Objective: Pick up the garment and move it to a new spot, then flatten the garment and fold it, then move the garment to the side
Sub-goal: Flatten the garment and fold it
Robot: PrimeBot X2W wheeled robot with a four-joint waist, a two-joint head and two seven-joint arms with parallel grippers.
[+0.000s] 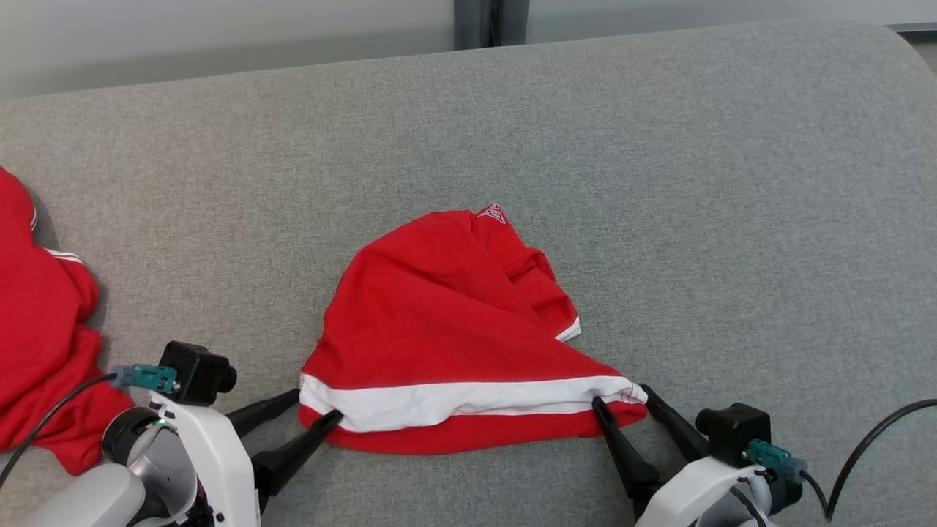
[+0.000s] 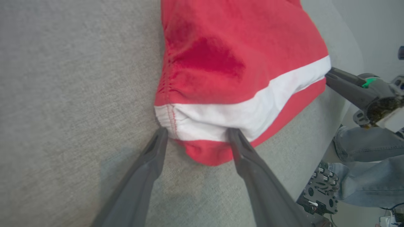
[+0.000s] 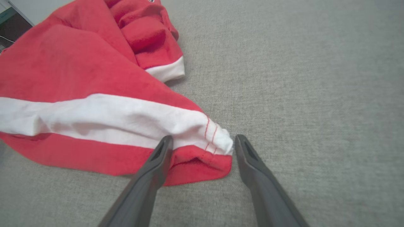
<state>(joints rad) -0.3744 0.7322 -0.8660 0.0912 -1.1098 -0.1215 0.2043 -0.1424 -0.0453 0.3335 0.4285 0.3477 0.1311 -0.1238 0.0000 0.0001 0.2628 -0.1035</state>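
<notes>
I have the garment (image 1: 439, 322) in the middle of the head view. It is red, with a white band (image 1: 454, 399) just above its lower hem, and it lies rumpled on a grey cushion (image 1: 695, 183). The hem runs roughly straight across the lower part of the frame. Above it the cloth rises into a rounded heap, with folds bunched toward the upper right, where a white-edged piece pokes out.

My left gripper (image 1: 316, 407) is at the hem's lower left corner. Its jaws are spread wide and released, grasping nothing. One fingertip touches the red edge below the band, and the other lies just beside the end of the band. In the left wrist view the stitched corner sits between the two dark fingers (image 2: 148, 167), which are not pinching it.

My right gripper (image 1: 621, 395) is at the hem's lower right corner, spread just as wide and also holding nothing. In the right wrist view one finger (image 3: 148, 176) lies across the red hem. The other rests on bare cushion just beside the tip of the corner, so the corner sits in the gap between them.

At the far left edge of the head view a second red garment (image 1: 36, 329) lies in a heap, well apart from the first. In the lower right of the left wrist view, beyond the cushion's edge, I can see a person's legs (image 2: 366, 148) in blue jeans.
</notes>
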